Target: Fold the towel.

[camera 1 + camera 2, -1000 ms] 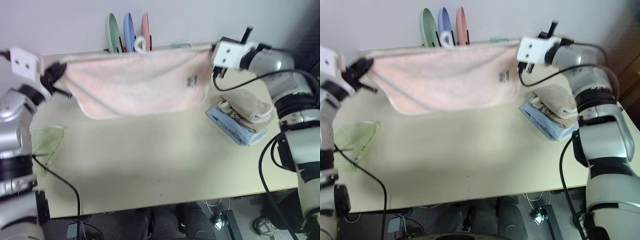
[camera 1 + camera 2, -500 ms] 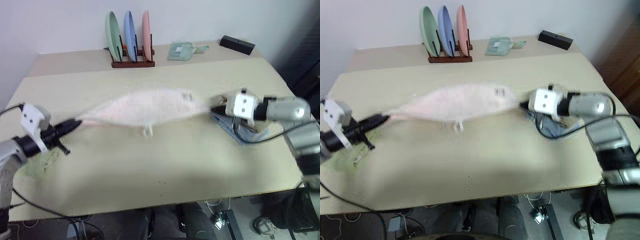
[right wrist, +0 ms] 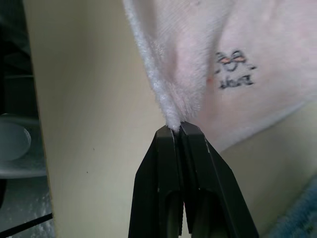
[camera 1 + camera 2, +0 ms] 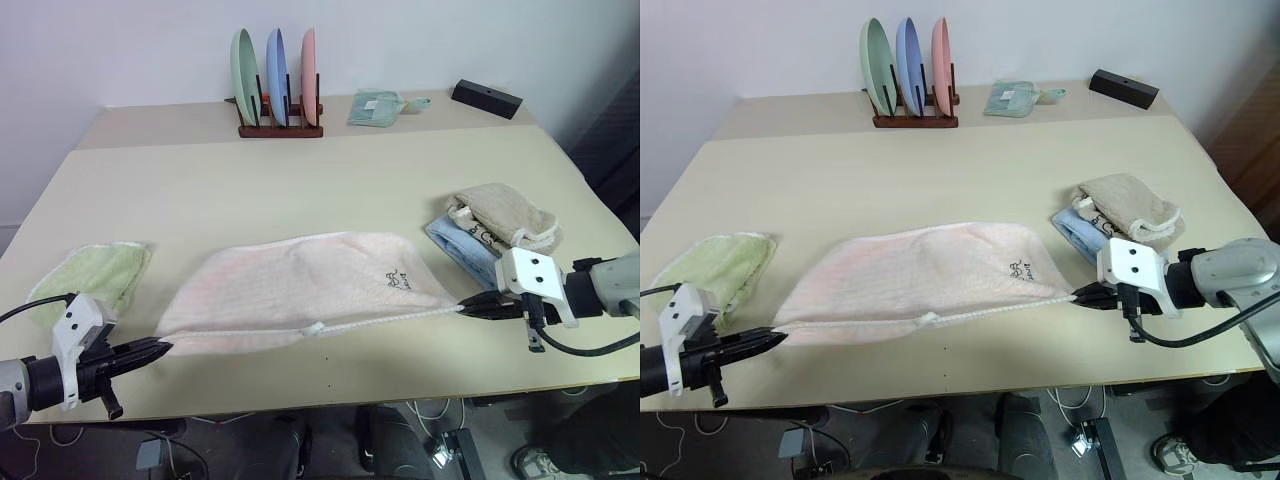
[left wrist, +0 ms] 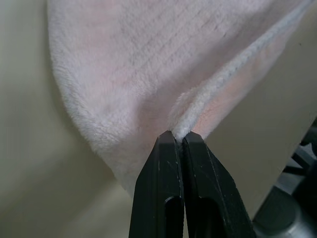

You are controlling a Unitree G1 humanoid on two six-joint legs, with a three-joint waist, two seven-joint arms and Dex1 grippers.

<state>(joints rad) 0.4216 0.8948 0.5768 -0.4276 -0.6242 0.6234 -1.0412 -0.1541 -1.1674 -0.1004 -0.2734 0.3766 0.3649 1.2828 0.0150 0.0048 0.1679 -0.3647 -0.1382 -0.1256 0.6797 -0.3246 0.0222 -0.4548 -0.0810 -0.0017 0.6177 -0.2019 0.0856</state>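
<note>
The pale pink towel (image 4: 300, 290) lies spread out, its near edge held up, on the table's near half, its dark embroidered mark (image 4: 399, 280) facing up at the right. My left gripper (image 4: 160, 347) is shut on the towel's near left corner, low by the front edge. My right gripper (image 4: 468, 309) is shut on the near right corner, with the towel's white near edge and small loop (image 4: 315, 328) stretched between both grippers. The wrist views show each pair of black fingers (image 5: 179, 148) (image 3: 174, 136) pinching a corner of the pink cloth.
A light green towel (image 4: 92, 278) lies at the left edge. Beige and blue folded towels (image 4: 492, 232) sit at the right, close to my right gripper. At the back stand a plate rack (image 4: 275, 80), a green cloth (image 4: 375, 106) and a black box (image 4: 486, 98).
Both grippers swung the towel down from held high and spread, then back toward the front edge. It now lies partly on the table, its near edge held taut just above it.
</note>
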